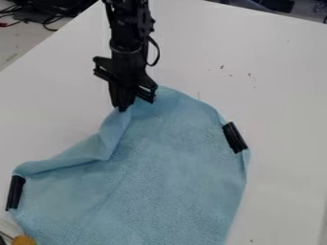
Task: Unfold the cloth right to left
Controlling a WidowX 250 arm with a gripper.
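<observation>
Cloth: light blue (172, 177), lying on the white table (281, 72), well in from the far edge and spreading toward the near side
Gripper: black one (121, 108), fingers pretty much closed, looks like they've pinched the cloth's far rim
Progress: mostly spread out imo, but there's a folded flap along the side facing the table's left edge, so I'd call it unfinished
Fabric: soft, fine-textured, rounded far end, creased flap
Black strips: stubby, ridged, one at each side of the cloth (234, 137) (15, 192)
</observation>
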